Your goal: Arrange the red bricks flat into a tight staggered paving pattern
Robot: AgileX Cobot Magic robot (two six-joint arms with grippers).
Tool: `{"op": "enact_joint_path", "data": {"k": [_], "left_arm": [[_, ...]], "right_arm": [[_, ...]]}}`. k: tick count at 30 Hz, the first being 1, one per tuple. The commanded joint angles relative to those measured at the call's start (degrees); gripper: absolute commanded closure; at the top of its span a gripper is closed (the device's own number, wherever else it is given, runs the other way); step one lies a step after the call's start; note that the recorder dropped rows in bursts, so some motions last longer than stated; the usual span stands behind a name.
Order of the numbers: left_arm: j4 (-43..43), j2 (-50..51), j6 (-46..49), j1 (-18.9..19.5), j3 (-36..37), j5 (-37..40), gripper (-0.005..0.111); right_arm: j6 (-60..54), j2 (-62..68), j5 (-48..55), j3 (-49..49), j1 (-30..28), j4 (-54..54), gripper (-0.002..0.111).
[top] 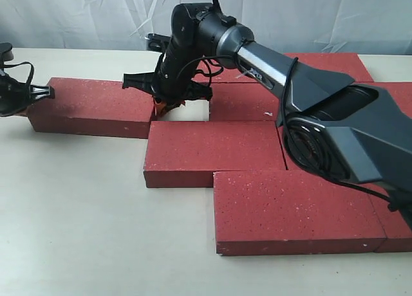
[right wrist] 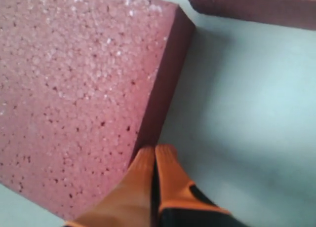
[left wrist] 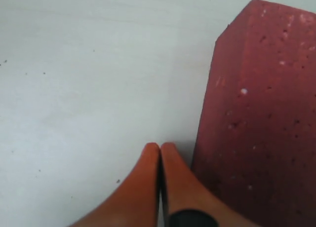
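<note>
Lying just beside right claw (right wrist: 156,149): red brick (right wrist: 74,98)

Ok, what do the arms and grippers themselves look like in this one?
The right arm has bulky black and dark grey housings, a silver cylindrical link and black cables looping along it. Only the black end of the left arm shows. The left gripper and right gripper have smooth, tapered orange fingers on black mounts. Markings are visible on the silver link.

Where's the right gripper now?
Exterior view, left of centre: right gripper sits in the open gap, jaws shut, beside the end of the leftmost brick.
</note>
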Motion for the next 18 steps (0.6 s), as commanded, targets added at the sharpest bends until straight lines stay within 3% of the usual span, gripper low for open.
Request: {"op": "enact_joint_path", "data": {"k": [1,12,18], "left_arm": [[-1.8,-0.6,-0.4,-0.7,0.0,2.7,0.107],[-0.6,-0.9,-0.1,0.0,-0.1,3.7,0.107],[-0.6,-2.2,-0.5,2.2,-0.4,3.8,0.107]], "right_arm": [[2.5,-0.5,1.1,-0.2,0.1,-3.2,0.109],[8.6,-5.4,4.3,-0.2,-0.4,-19.9,0.109],[-0.7,-8.5,4.3,-0.2,-4.5,-4.4,0.109]]}}
